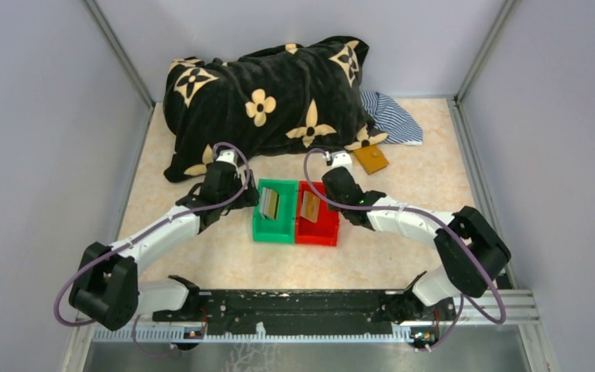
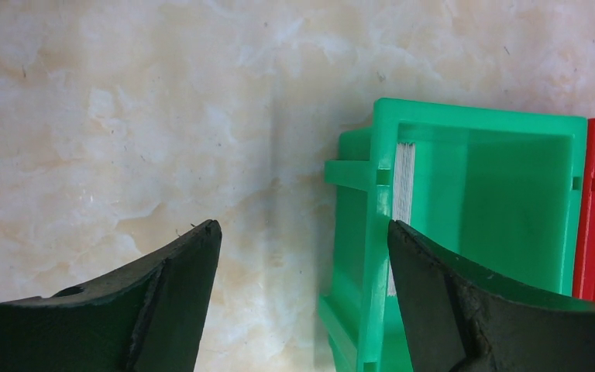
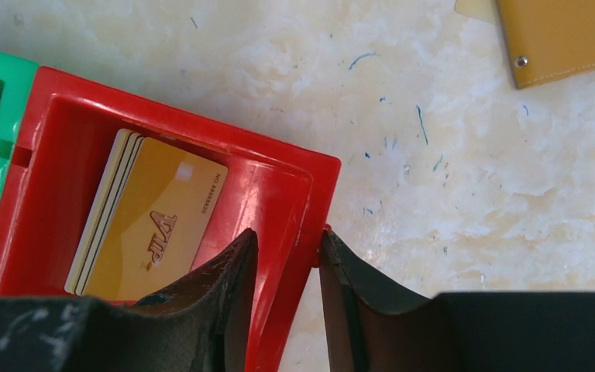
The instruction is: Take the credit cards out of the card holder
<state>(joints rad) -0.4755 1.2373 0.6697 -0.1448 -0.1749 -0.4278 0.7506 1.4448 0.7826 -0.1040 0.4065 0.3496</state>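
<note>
The tan leather card holder (image 1: pixel 370 159) lies closed on the table, right of the bins; its corner shows in the right wrist view (image 3: pixel 565 35). Gold credit cards (image 3: pixel 155 225) lean inside the red bin (image 3: pixel 294 178), also seen from above (image 1: pixel 310 206). Silvery credit cards (image 2: pixel 404 186) stand in the green bin (image 2: pixel 503 194), and from above (image 1: pixel 269 203). My left gripper (image 2: pixel 304 226) is open and straddles the green bin's left wall, holding nothing. My right gripper (image 3: pixel 288 232) is part open and straddles the red bin's right wall, one finger inside.
A black blanket with tan flowers (image 1: pixel 263 101) is heaped at the back, with striped cloth (image 1: pixel 391 116) beside it. The green bin (image 1: pixel 275 221) and red bin (image 1: pixel 318 225) stand side by side mid-table. Grey walls enclose the table.
</note>
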